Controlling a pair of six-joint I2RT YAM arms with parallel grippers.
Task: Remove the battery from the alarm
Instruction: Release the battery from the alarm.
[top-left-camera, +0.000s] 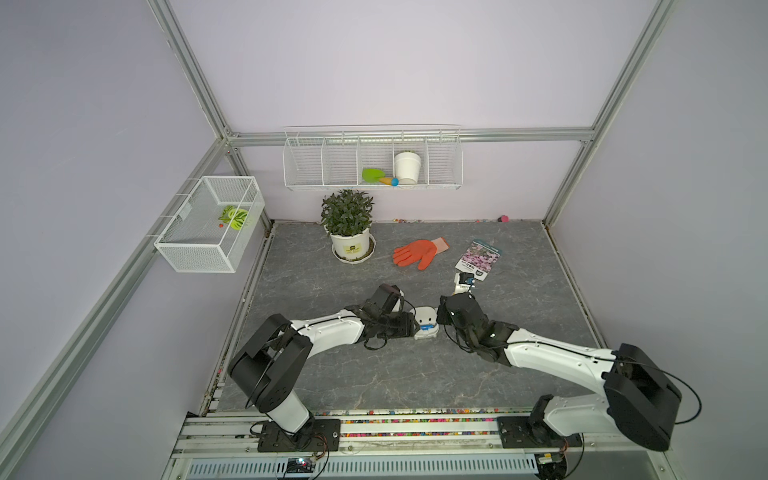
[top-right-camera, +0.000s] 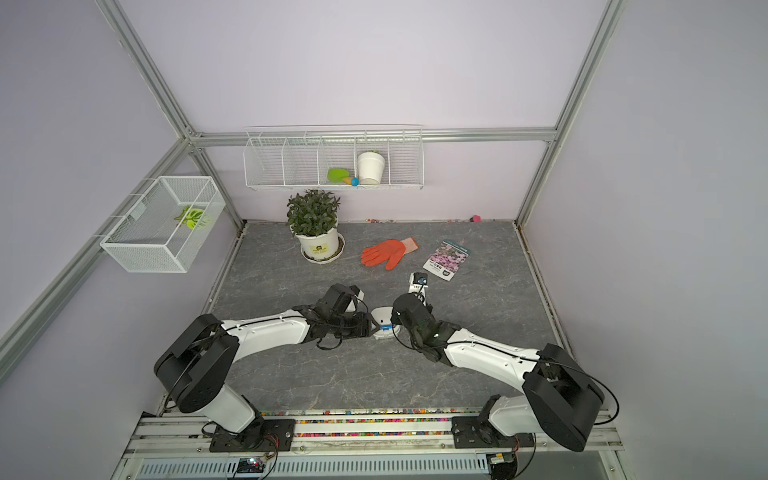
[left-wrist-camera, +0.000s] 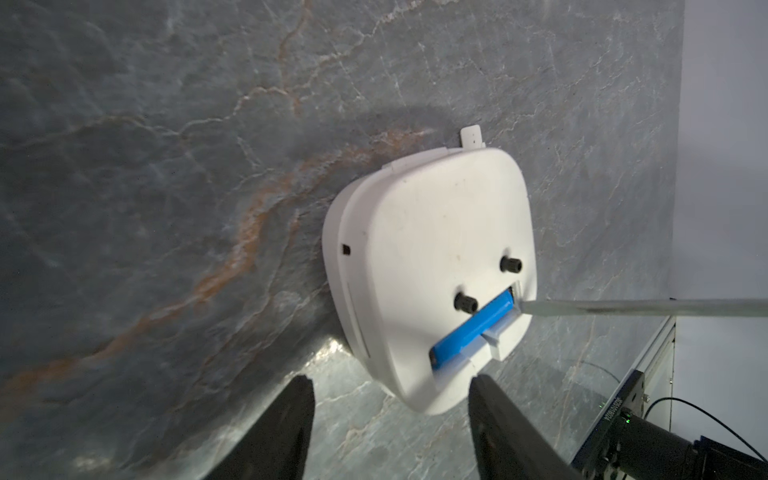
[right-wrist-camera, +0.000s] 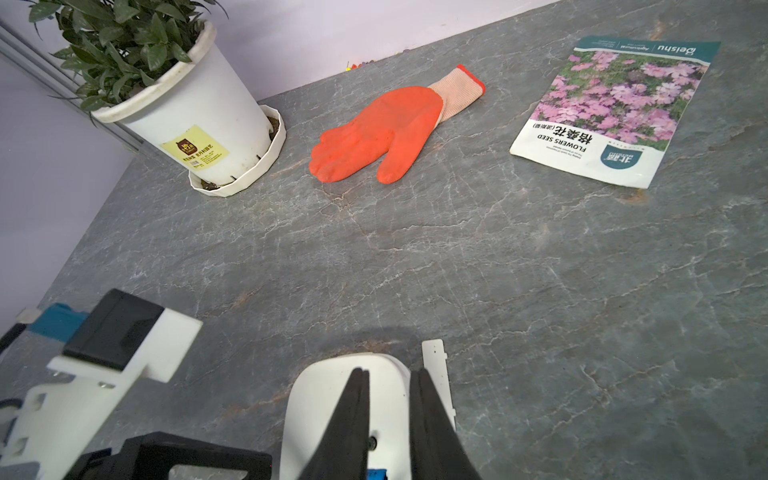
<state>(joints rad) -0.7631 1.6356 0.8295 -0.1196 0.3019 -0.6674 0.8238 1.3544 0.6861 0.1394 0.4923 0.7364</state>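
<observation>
The alarm lies face down mid-table between both arms, its plain white back up with two black knobs. The blue battery sits in the uncovered recess. My left gripper is open, its fingers either side of the alarm's near edge, touching nothing. My right gripper hovers over the alarm's back, its jaws a narrow gap apart with nothing between. A thin pale strip reaches from the right arm's side to one end of the battery.
A small flat white cover piece lies beside the alarm. Further back are a potted plant, an orange glove and a seed packet. A wire shelf hangs on the back wall, a mesh basket on the left wall.
</observation>
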